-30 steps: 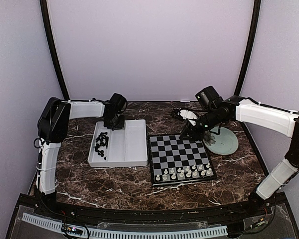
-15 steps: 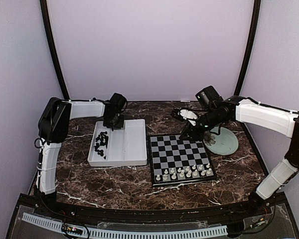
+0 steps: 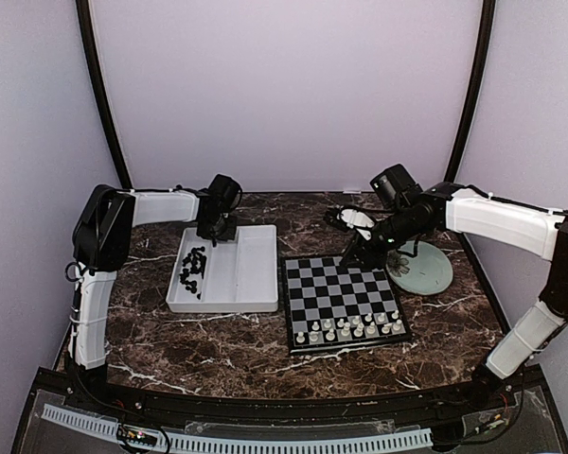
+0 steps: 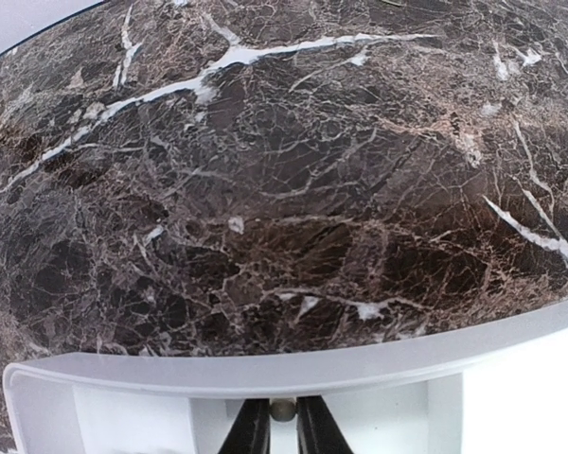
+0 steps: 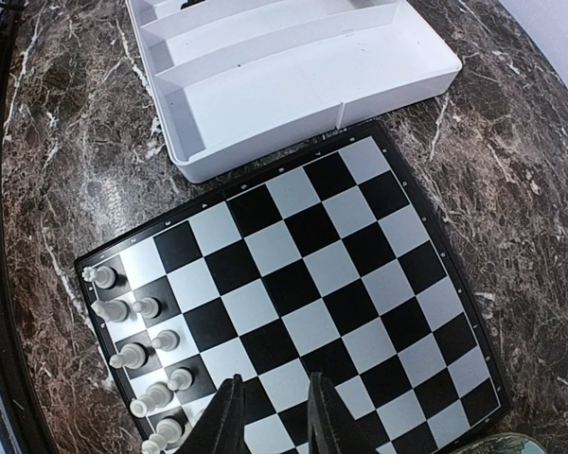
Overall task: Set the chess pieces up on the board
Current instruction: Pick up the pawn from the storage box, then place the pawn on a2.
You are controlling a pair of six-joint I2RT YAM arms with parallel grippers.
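The board [image 3: 341, 295] lies at the table's centre, with white chess pieces [image 3: 350, 328] in its two near rows; they show at its left side [image 5: 133, 322] in the right wrist view. Black chess pieces [image 3: 191, 272] are heaped in the left compartment of the white tray [image 3: 251, 274]. My left gripper [image 3: 215, 232] hangs at the tray's far end. In its wrist view the left gripper [image 4: 283, 421] is shut on the small round grey head of a chess piece [image 4: 282, 410], just inside the tray's rim [image 4: 312, 364]. My right gripper [image 3: 355, 255] hovers open over the board's far right part [image 5: 303, 255], empty [image 5: 275, 380].
A pale green round plate [image 3: 426, 270] sits right of the board, under the right arm. The tray's other compartments [image 5: 293, 66] hold nothing. Dark marble table [image 4: 265, 189] stretches beyond the tray.
The left gripper's jaws have closed at the tray's far end, and that wrist has shifted slightly away from me. The right arm has stayed almost still.
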